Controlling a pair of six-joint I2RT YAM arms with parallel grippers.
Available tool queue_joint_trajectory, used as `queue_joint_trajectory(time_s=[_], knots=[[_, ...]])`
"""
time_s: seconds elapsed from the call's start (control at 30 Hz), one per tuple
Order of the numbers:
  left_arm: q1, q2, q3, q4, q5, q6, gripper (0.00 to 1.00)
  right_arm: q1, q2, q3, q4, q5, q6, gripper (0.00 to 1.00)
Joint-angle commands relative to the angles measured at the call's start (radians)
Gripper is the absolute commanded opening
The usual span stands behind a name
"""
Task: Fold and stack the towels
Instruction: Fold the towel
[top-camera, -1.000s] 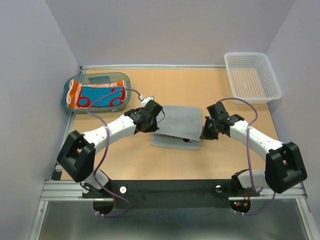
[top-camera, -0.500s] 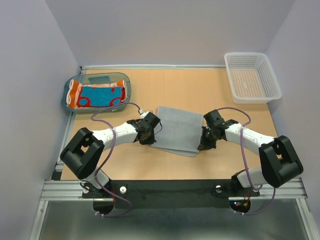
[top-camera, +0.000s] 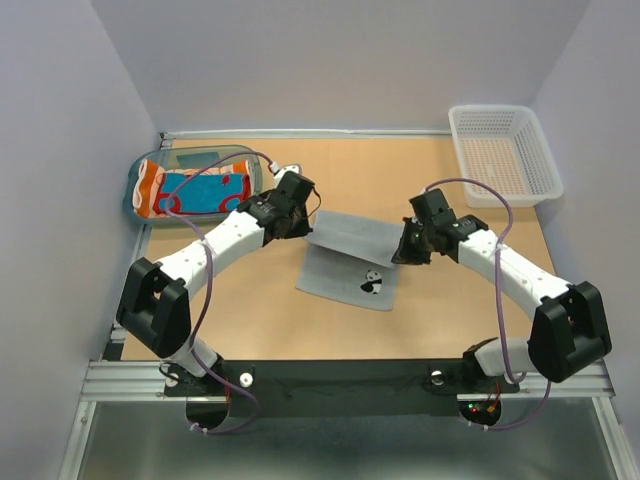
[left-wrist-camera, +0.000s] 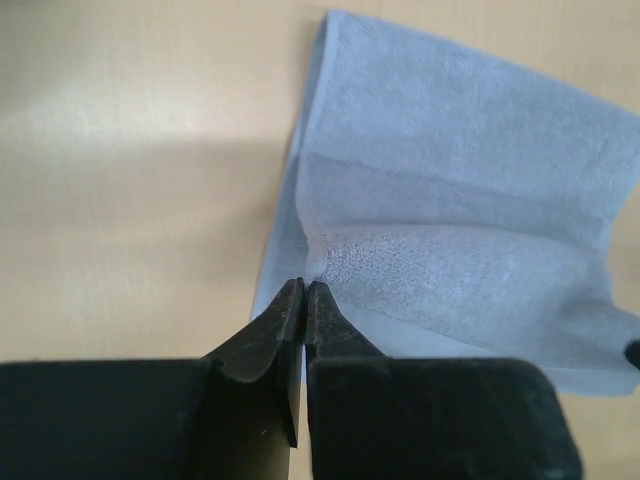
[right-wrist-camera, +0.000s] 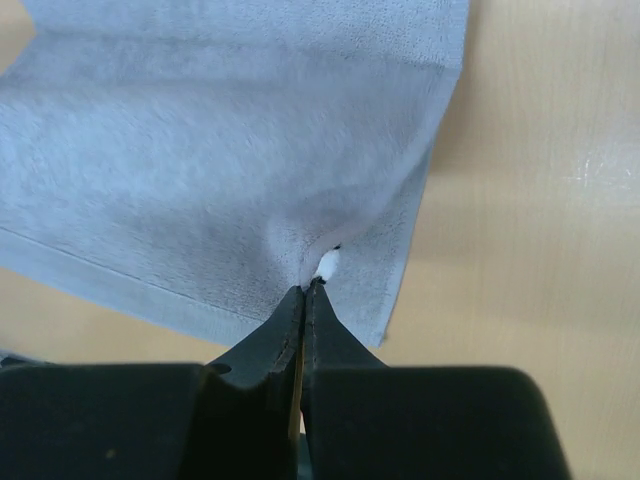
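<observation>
The light grey soft cloth towel with a panda print (top-camera: 340, 280) is shown at the centre of the frame on the tan wooden table (top-camera: 450, 300), its upper edge raised. The upper corners are pinched between the pressed-together fingers of the left gripper (top-camera: 305, 225) and the right gripper (top-camera: 407, 250). Only a thin bite of cloth is held: under uneven pull a corner may be lost and the fold skewed.

**Hidden and cut off**

From above, my left gripper (top-camera: 301, 223) and right gripper (top-camera: 408, 250) cover their own fingertips and the pinched corners of the grey towel (top-camera: 350, 268). Its raised flap hides part of the lower layer. In the left wrist view the towel is cut at the right edge, and in the right wrist view at top and left. The towels (top-camera: 195, 190) in the tray (top-camera: 205, 157) overlap, so their count is unclear.
</observation>
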Motion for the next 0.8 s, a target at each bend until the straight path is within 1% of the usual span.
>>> queue_joint_trajectory(time_s=[0.0, 0.07, 0.23, 0.3, 0.5, 0.77], knots=[[0.019, -0.063, -0.010, -0.095, -0.027, 0.054, 0.00, 0.008, -0.049, 0.011, -0.064, -0.067, 0.004, 0.01], [0.019, -0.076, -0.115, -0.067, 0.002, 0.046, 0.00, 0.028, -0.042, -0.032, -0.064, -0.093, 0.017, 0.01], [0.017, -0.066, -0.278, 0.037, 0.064, 0.025, 0.00, 0.095, 0.020, -0.110, -0.038, -0.093, 0.037, 0.01], [0.017, -0.045, -0.329, 0.083, 0.087, 0.020, 0.00, 0.101, 0.040, -0.138, -0.001, -0.089, 0.049, 0.01], [-0.003, -0.007, -0.376, 0.145, 0.119, 0.000, 0.00, 0.103, 0.073, -0.187, 0.019, -0.014, 0.044, 0.01], [-0.012, 0.010, -0.383, 0.154, 0.093, -0.015, 0.00, 0.104, 0.056, -0.200, 0.024, -0.035, 0.052, 0.01]])
